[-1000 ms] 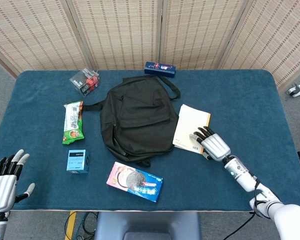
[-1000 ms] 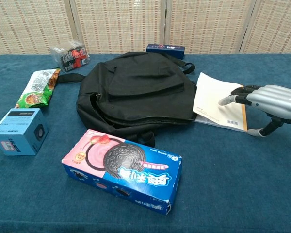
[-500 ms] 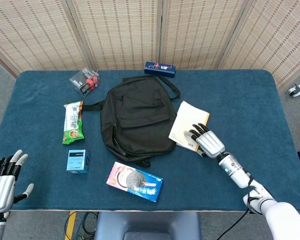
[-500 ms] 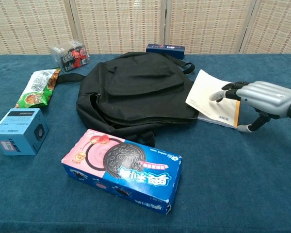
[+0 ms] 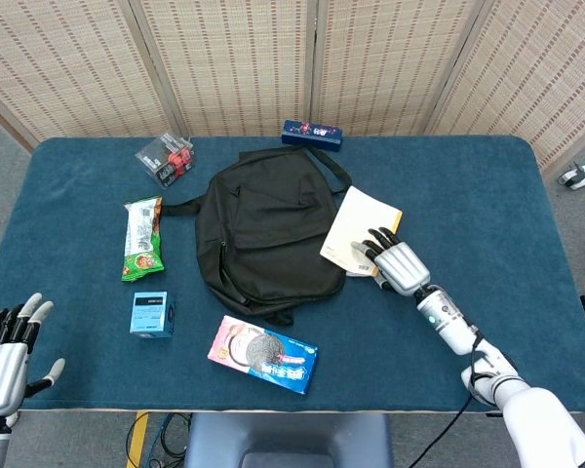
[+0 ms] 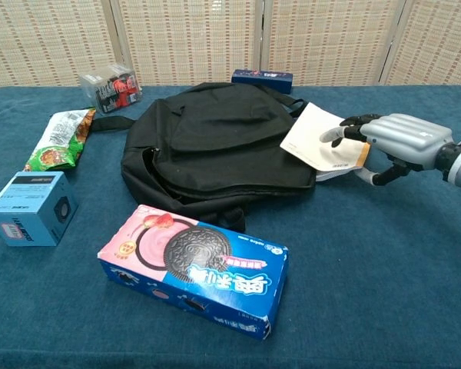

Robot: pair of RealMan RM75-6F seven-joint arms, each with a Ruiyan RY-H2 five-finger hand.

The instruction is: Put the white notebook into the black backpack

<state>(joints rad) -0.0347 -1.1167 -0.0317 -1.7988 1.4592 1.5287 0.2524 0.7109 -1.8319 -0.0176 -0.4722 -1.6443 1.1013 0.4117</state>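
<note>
Since one second ago the right robot hand [image 5: 398,265] has slid the white notebook [image 5: 356,229] to the left over the worktop [image 5: 487,195], and the book has also turned a little. Its left corner now lies on the edge of the black backpack [image 5: 268,229]; before, it lay just beside the bag. The fingers [image 6: 346,127] rest on top of the cover and the thumb is at the near edge, so I judge the robot hand grasps the notebook lightly, or perhaps only presses it. The notebook is on the bag, not inside; the mouth seems to be on the bag's left side, by the slit in the chest view.

The left robot hand [image 5: 8,346] hangs released at the front left corner, fingers apart. To the right of the notebook the worktop is free. In front lies the cookie box [image 6: 196,269], and behind is the small dark blue box [image 5: 311,133].
</note>
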